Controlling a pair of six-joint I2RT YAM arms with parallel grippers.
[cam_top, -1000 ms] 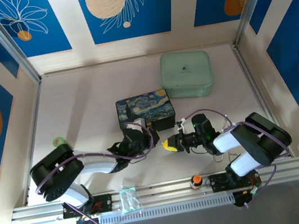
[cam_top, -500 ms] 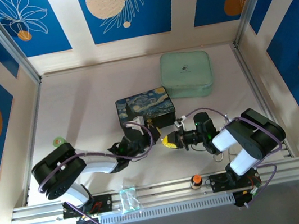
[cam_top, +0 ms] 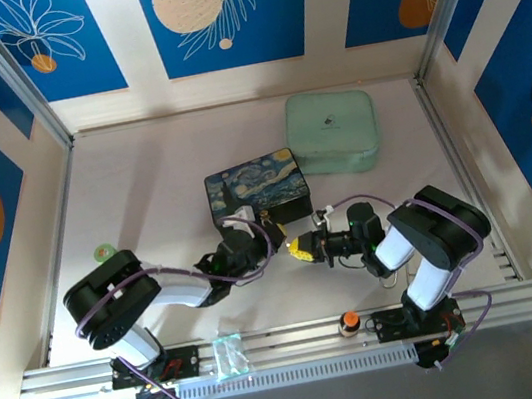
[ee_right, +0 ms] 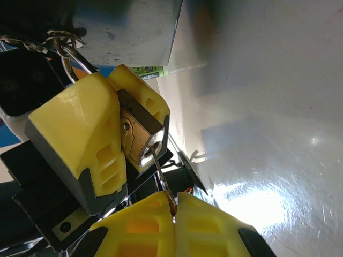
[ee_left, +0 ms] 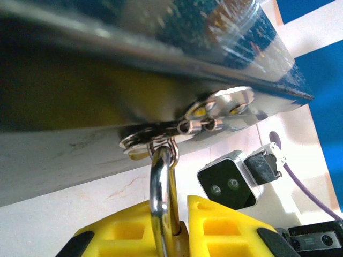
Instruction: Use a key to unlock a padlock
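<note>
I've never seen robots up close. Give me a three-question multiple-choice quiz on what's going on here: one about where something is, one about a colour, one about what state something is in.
1. Where does the padlock hang?
A. On the latch of the starry-night box
B. On a wall hook
C. Lying loose by itself

2. What colour are the gripper fingers?
A. Red
B. White
C. Yellow

3. What state is the key in?
A. Lying flat, untouched
B. Pinched in the right gripper, tip at the padlock's underside
C. Dangling from a string

Answers:
1 A: the shackle runs through the box's latch, while the left gripper clamps the padlock.
2 C: both wrist views show yellow fingers.
3 B: the right wrist view shows the key between closed fingers, reaching the padlock's base.
</note>
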